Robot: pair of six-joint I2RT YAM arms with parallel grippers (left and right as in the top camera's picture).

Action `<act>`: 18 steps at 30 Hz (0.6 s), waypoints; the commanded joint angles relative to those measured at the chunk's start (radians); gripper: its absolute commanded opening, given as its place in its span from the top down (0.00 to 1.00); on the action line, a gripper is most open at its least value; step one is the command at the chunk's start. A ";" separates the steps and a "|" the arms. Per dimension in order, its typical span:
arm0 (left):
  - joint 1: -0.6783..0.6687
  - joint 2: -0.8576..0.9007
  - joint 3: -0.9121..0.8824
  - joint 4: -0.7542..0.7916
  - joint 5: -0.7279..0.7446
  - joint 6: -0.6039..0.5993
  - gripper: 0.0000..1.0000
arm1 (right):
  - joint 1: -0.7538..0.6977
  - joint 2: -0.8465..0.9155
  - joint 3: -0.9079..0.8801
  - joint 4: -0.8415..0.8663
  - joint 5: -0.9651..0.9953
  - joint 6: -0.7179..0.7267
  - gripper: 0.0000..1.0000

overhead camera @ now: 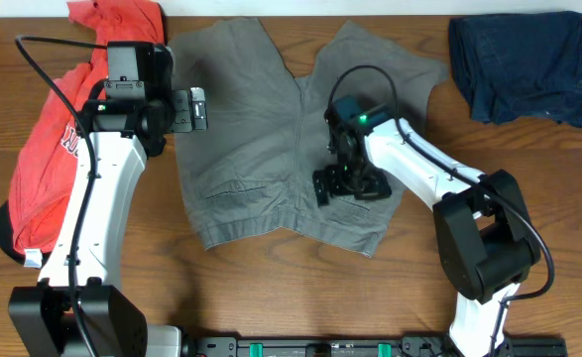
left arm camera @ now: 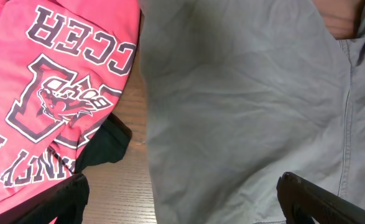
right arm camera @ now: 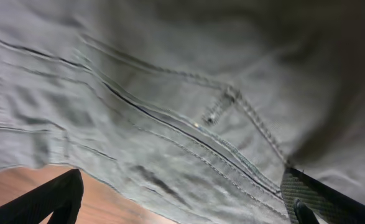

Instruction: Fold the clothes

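Note:
The grey-olive shorts (overhead camera: 261, 129) lie spread flat in the middle of the table, waistband toward the front. My left gripper (overhead camera: 193, 109) is open at the shorts' left edge; the left wrist view shows its fingers (left arm camera: 182, 199) straddling that edge of the shorts (left arm camera: 244, 106). My right gripper (overhead camera: 350, 188) is open, low over the waistband on the right half; its wrist view shows the waistband seam (right arm camera: 188, 130) between the fingers (right arm camera: 182, 199). The red-orange T-shirt (overhead camera: 58, 149) lies at the left, its white lettering showing in the left wrist view (left arm camera: 51, 81). The dark navy garment (overhead camera: 519, 64) lies at the far right.
The wooden table (overhead camera: 271, 288) shows along the front and between the garments. A black rail (overhead camera: 370, 347) runs along the front edge, where the arm bases stand.

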 commanded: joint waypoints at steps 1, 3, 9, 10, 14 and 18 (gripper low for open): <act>0.005 0.010 0.003 -0.003 -0.009 0.006 0.02 | 0.011 -0.017 -0.032 0.002 0.006 0.026 0.01; 0.005 0.013 0.003 -0.003 -0.009 0.006 0.02 | 0.016 -0.017 -0.048 0.000 0.002 0.038 0.01; 0.005 0.024 0.003 -0.006 -0.008 0.006 0.02 | 0.039 -0.017 -0.109 0.003 0.004 0.072 0.01; 0.005 0.026 0.003 -0.007 -0.008 0.006 0.02 | 0.040 -0.017 -0.121 0.008 0.012 0.082 0.01; 0.005 0.037 0.003 -0.014 -0.008 0.006 0.02 | 0.031 -0.017 -0.186 0.026 0.072 0.116 0.01; 0.005 0.048 0.003 -0.014 -0.008 0.006 0.02 | -0.031 -0.017 -0.248 0.029 0.143 0.130 0.01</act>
